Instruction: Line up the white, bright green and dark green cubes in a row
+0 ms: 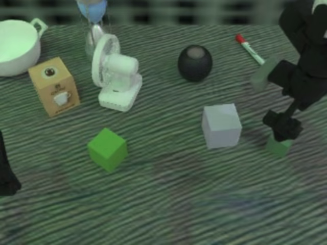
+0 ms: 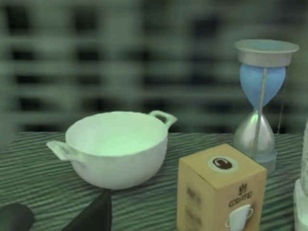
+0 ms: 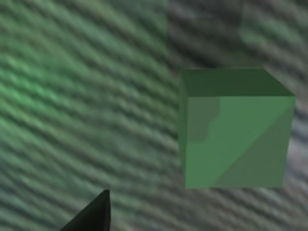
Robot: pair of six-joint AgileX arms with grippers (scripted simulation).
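At the table's right side, the right gripper point(image 1: 282, 127) hangs directly over the small dull dark green matte cube point(image 1: 279, 146); whether its fingers grip cannot be told. Just left sits the large pale greyish-white cube point(image 1: 221, 125), the bright lime green cube point(image 1: 107, 149) well apart. Left arm point(image 1: 6, 173) parked at left edge.

You see a pale grey-white cube point(image 1: 221, 125), a lime cube point(image 1: 107, 149) and a dull dark green cube point(image 1: 279, 146) under your black right gripper point(image 1: 282, 127), all on green-streaked cloth point(image 1: 168, 204).
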